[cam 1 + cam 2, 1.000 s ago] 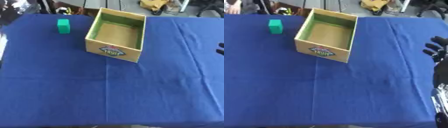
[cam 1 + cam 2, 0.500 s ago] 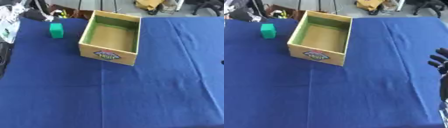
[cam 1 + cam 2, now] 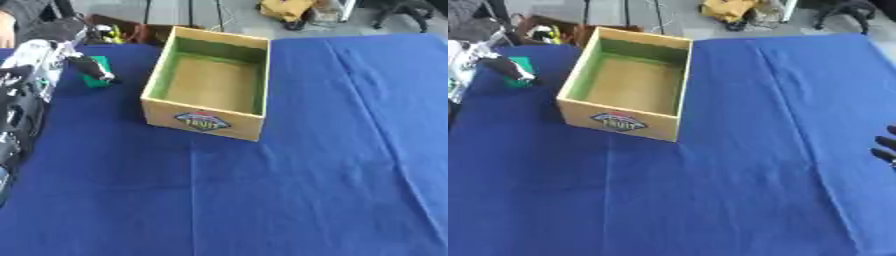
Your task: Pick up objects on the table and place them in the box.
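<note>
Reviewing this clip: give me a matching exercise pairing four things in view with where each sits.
Things:
1. box
2. green block
3. left robot hand
4. right robot hand

Places:
A. at the right edge of the right eye view, only fingertips showing
B. left of the box, near the table's far edge
C. reaching in from the left, fingers over the block
D. on the blue cloth, left of centre, nothing inside

Pairs: 1-D, 2-B, 3-C, 4-A

— What lay under everything?
— A blue tablecloth (image 3: 289, 190) covered the table, with soft creases.
— And beyond it, at twelve o'clock?
— A grey floor, a yellow bundle (image 3: 287, 10), and thin black legs (image 3: 626, 12).
</note>
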